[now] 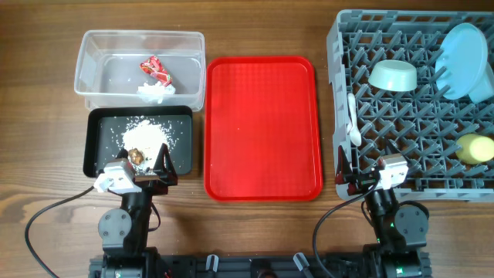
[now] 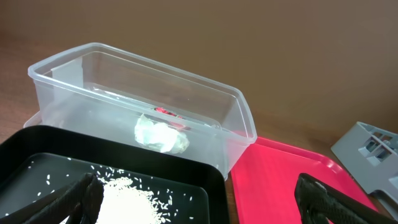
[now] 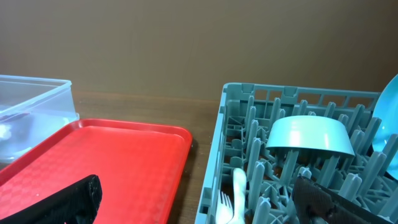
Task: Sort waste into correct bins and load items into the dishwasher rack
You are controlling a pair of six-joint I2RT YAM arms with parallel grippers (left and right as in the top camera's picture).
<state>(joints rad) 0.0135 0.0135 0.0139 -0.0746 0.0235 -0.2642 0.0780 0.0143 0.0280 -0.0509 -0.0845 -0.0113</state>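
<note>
The clear tub holds the red-and-white wrapper and white tissue; the tissue also shows in the left wrist view. The black tray holds rice crumbs and a brown lump. My left gripper is open and empty over the tray's near edge. The grey rack holds the pale green bowl, light blue dishes, yellow cup, and white fork and spoon. My right gripper is open and empty at the rack's near left corner.
The flat red tray lies between the black tray and the rack, with nothing on it. Cables run from both grippers toward the table's front edge.
</note>
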